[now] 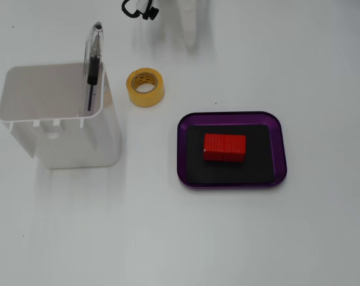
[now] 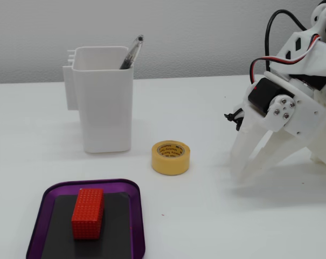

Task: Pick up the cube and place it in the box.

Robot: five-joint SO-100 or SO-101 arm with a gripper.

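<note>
The red cube [image 1: 224,147] lies flat on the black floor of the purple box [image 1: 280,149], near its middle. In the other fixed view the cube [image 2: 88,213] sits in the box [image 2: 137,218] at the lower left. My gripper [image 2: 242,174] is at the right, well away from the box. Its white fingers point down at the table with the tips together, and it holds nothing. In a fixed view only the gripper's end [image 1: 192,42] shows at the top edge, beyond the box.
A yellow tape roll [image 1: 146,87] lies between the gripper and the box, and also shows in the other fixed view [image 2: 171,157]. A tall white bin [image 1: 78,143] with a pen [image 1: 93,65] stands at the left in both fixed views [image 2: 106,108].
</note>
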